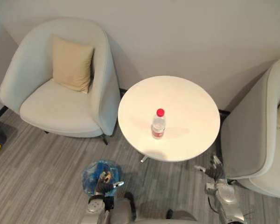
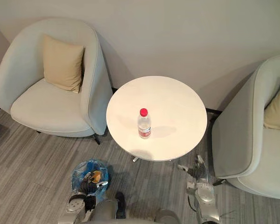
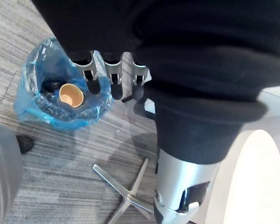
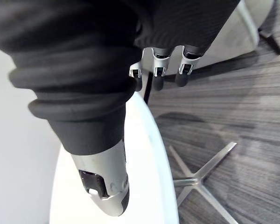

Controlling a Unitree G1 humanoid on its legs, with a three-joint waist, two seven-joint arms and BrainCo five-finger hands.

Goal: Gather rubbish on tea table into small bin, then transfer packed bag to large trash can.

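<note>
Head views: clear bottle (image 1: pixel 158 124), red cap and label, upright at centre of round white table (image 1: pixel 186 95). Blue-lined small bin (image 1: pixel 89 172) on floor, near left of table, left hand (image 1: pixel 104 183) above it. Right hand (image 1: pixel 216 169) low at table's near right edge.
Left wrist view: paper cup (image 3: pixel 71 94) inside small bin; fingers (image 3: pixel 113 77) straight, empty.
Right wrist view: fingers (image 4: pixel 157 79) relaxed, empty.

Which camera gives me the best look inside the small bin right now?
The left wrist view: it looks down into the blue-bagged small bin, with a paper cup inside. In both eye views the left hand covers part of it.
</note>
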